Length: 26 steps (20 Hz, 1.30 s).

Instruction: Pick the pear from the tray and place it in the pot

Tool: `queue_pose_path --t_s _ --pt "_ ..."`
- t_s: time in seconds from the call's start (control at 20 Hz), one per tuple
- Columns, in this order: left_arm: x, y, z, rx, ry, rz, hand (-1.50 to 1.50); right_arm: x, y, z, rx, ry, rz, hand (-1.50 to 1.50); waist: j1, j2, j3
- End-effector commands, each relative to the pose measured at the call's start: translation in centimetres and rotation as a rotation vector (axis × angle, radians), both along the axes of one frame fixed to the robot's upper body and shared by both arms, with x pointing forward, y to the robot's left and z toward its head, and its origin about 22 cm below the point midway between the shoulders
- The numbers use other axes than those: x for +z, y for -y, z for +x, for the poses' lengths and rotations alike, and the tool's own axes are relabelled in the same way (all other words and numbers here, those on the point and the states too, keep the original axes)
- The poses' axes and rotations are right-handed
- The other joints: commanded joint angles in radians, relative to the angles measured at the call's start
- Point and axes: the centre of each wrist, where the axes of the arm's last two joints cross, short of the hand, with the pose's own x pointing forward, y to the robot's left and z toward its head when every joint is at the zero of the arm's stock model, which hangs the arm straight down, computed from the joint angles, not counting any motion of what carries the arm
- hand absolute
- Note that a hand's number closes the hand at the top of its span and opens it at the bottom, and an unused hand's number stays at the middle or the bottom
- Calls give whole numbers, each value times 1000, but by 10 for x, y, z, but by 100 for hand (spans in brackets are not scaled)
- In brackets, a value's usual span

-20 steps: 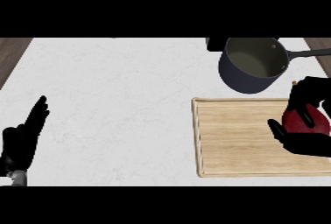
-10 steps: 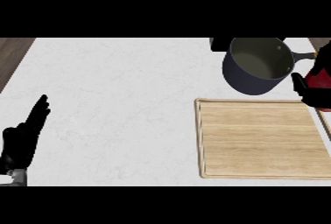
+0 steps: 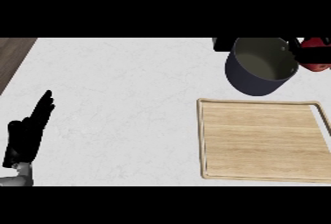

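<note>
Tray [image 3: 258,140]: pale wood, matt, fine straight grain. Pot [image 3: 260,65]: dark metal, dull sheen. Counter [image 3: 123,96]: white stone look, faint veining, smooth.

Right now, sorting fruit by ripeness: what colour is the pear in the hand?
Red, in the head view: the pear in the right hand.

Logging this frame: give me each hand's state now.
Left hand: open, resting, holding nothing.
Right hand: shut on the red pear, beside the pot.

Light: bright and even, washing over the worktop [image 3: 129,87]
Shadows: showing faint and soft
Glare: cannot tell
</note>
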Motion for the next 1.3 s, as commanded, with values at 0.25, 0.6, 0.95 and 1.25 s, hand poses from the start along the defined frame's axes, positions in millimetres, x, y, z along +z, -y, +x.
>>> queue_pose_path --t_s 0.25,0.6,0.95,1.25 --pt "21 18 10 -32 18 13 0 -31 1 55 2 -43 -73 150 26 10 1" --pt "6 12 5 -37 14 -6 0 -44 -4 71 -6 -91 -37 150 42 19 2" --pt "1 20 1 -56 24 15 0 -67 -16 76 37 -219 73 -150 56 23 3" --pt "16 17 19 -60 33 -4 0 -80 -18 75 62 -152 146 -150 53 28 3"
